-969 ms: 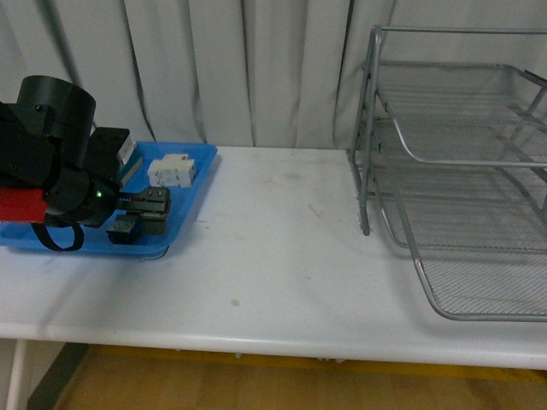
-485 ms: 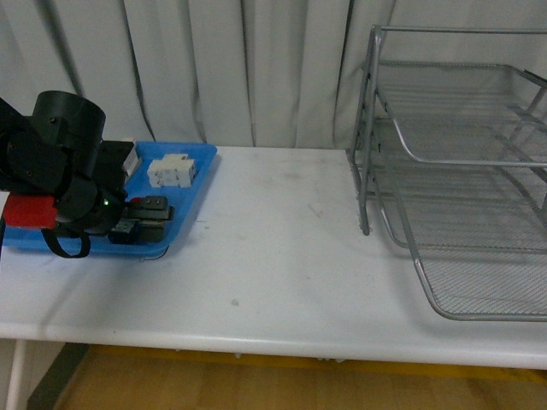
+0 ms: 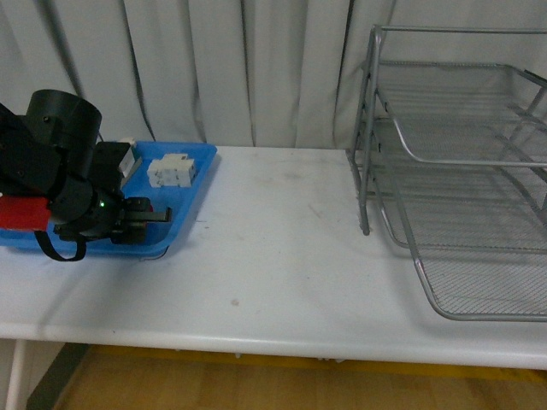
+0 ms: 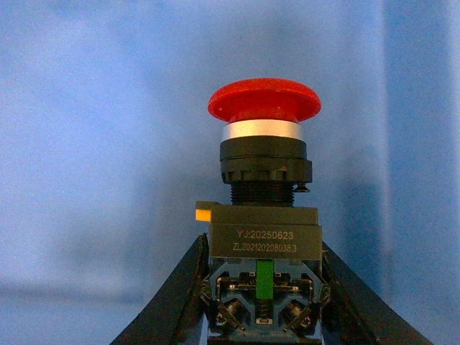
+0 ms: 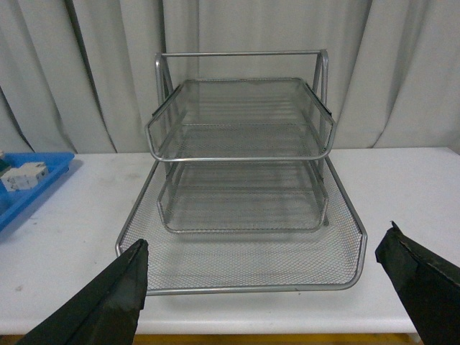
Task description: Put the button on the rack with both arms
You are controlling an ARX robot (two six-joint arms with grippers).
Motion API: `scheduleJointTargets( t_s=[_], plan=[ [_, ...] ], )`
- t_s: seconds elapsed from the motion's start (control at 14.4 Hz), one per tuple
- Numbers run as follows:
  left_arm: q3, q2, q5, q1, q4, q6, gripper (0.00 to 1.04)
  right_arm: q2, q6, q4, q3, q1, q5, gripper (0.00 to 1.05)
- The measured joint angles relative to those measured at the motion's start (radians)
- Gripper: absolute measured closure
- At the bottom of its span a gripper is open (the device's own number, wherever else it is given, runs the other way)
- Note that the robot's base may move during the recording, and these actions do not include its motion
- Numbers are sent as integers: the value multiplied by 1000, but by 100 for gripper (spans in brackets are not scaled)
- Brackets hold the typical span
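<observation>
The button (image 4: 264, 165) fills the left wrist view: a red mushroom cap, a silver ring and a blocky black body with white lettering. My left gripper (image 4: 262, 248) is shut on that body, one black finger pressing each side. In the front view the same gripper (image 3: 152, 215) sits low over the blue tray (image 3: 184, 184) at the far left, and the button is too small to make out there. The silver wire-mesh rack (image 3: 453, 162) stands at the right of the table. My right gripper (image 5: 264, 244) is open and faces the rack (image 5: 241, 154) from in front of its lowest tier, holding nothing.
A white terminal block (image 3: 172, 169) lies in the blue tray behind the left gripper. The right wrist view shows the tray's corner (image 5: 29, 194) with the block (image 5: 21, 175). White table (image 3: 282, 248) runs between tray and rack. Curtains hang behind.
The left arm has shifted a little over the blue tray and its fingers sit lower. The dark part that lay beside them earlier no longer shows apart from them.
</observation>
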Motion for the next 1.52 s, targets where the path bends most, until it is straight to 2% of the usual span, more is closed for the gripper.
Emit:
scheduleJointTargets(
  t_s=[0.28, 0.48, 0.69, 0.83, 0.97, 1.52],
  plan=[
    [-232, -346, 39, -48, 93, -3, 68, 0, 0, 0, 0, 0, 0, 6],
    [-512, -682, 61, -111, 81, -11, 68, 0, 0, 0, 0, 0, 0, 6],
    [-749, -986, 9, -114, 75, -63, 69, 0, 0, 0, 0, 0, 0, 6],
    [-798, -1065, -5, -139, 57, -69, 69, 0, 0, 0, 0, 0, 0, 6],
    [-801, -1040, 20, -101, 95, -71, 69, 0, 0, 0, 0, 0, 0, 6],
    [-819, -1008, 35, -111, 122, -78, 69, 0, 0, 1, 0, 0, -1, 6]
  ],
)
